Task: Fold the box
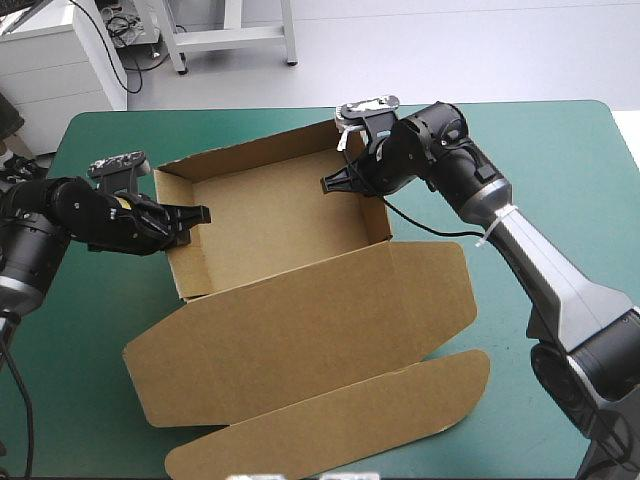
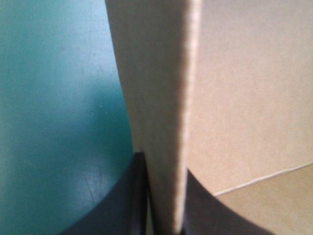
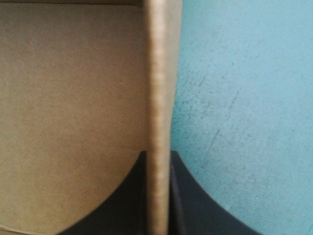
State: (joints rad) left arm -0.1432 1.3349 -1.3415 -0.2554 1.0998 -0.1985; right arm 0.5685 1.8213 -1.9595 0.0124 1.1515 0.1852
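Two flat panels of the brown box (image 1: 270, 220) hang nearest over the teal-green tabletop (image 1: 560, 150): the rounded tuck flap (image 1: 340, 420), then the wide lid (image 1: 300, 330). Beyond them, over the tabletop's middle, the open tray is held up in the air with its walls raised. The left arm (image 1: 60, 215) reaches in low and level from the left edge. The left jaws are all but closed on the tray's left wall (image 2: 161, 122) (one black finger (image 2: 117, 210) outside, the other inside, the board pinched between). The right arm (image 1: 540, 260) rises from the near right, bends at the elbow and points its wrist leftward. The right jaws pinch the right wall (image 3: 159, 98), likewise nearly closed, a finger against each face.
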